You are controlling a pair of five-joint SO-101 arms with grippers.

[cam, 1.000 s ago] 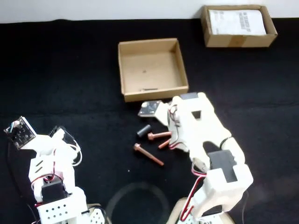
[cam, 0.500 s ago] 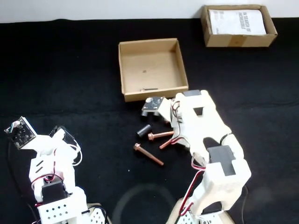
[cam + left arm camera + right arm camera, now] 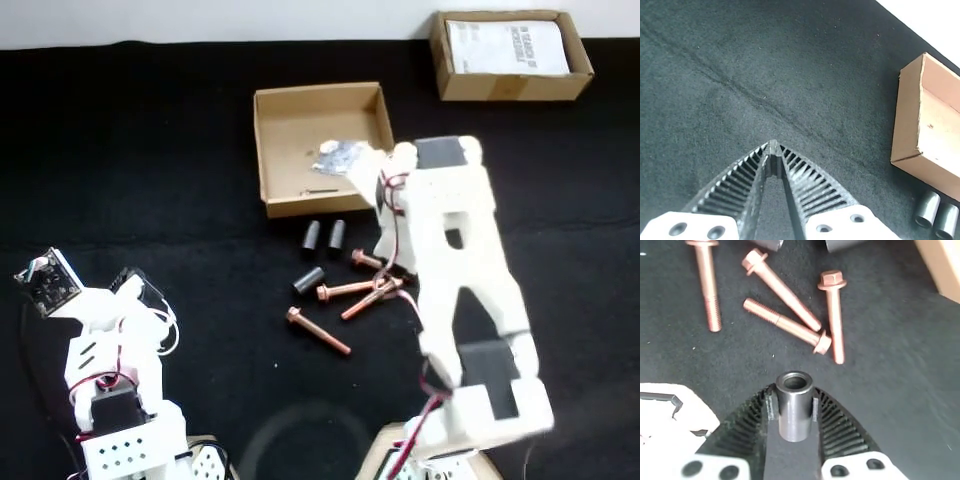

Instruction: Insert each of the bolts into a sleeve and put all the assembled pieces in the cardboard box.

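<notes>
Sleeve (image 3: 794,405) first: my right gripper (image 3: 794,391) has it pinched between its ribbed fingers (image 3: 837,429), one on each side. The open bore points toward the wrist camera's side, crosswise to the fingers. Beyond that open mouth, four bolts (image 3: 787,325) lie flat on the black cloth (image 3: 900,365). They sit close together at different angles, and none lines up with the bore.

From the high view, the right arm (image 3: 450,240) reaches over the bolts (image 3: 345,290) toward the cardboard box (image 3: 264,150). Two loose sleeves (image 3: 324,235) stand just in front of the box wall, and a third (image 3: 308,280) lies beside the bolts. The box holds no assembled piece that I can make out.

My left gripper (image 3: 773,150) has its fingers pressed together on nothing. It hangs over bare cloth, well apart from the bolts, with the box (image 3: 910,120) off to one side.

I judge the next move turns on axis. A bolt lying flat has to be picked up, turned, and brought shank-first down the bore. The right arm is nearer the bolts but is occupied, so the pick-up falls to the left arm (image 3: 110,340), which has farther to go.
</notes>
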